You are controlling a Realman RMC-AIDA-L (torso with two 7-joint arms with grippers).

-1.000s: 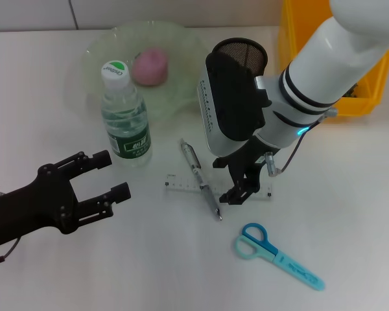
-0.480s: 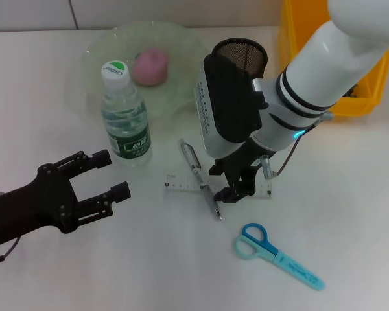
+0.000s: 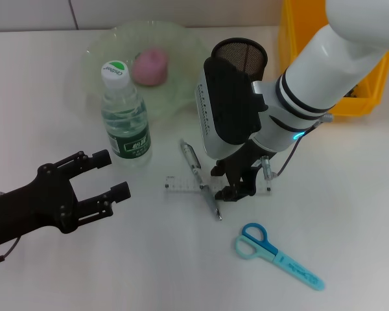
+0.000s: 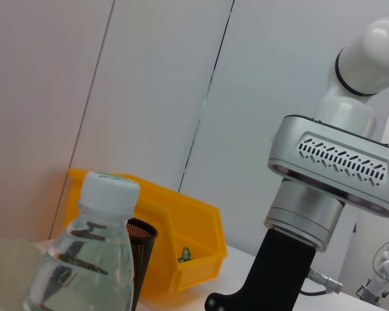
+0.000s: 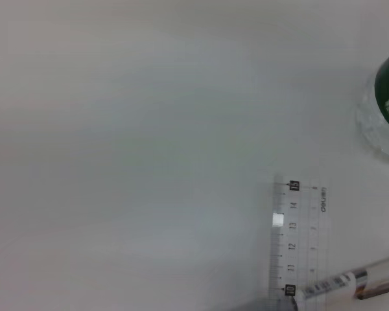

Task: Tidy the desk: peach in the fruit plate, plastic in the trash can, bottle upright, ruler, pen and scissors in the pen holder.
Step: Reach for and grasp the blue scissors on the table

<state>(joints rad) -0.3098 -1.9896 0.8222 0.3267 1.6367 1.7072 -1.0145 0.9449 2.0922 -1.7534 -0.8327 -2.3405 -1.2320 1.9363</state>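
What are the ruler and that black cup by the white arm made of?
The ruler looks like clear, glossy plastic: the table shows through it and its printed marks are visible. The cup seems to be black wire mesh, probably metal, judging by its fine see-through grid.

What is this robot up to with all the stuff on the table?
It is tidying a desk. Its right hand is down over the clear ruler and the pen lying across it. The left hand hovers open beside the upright bottle. The peach sits in the plate. The scissors lie on the table, not yet in the mesh holder.
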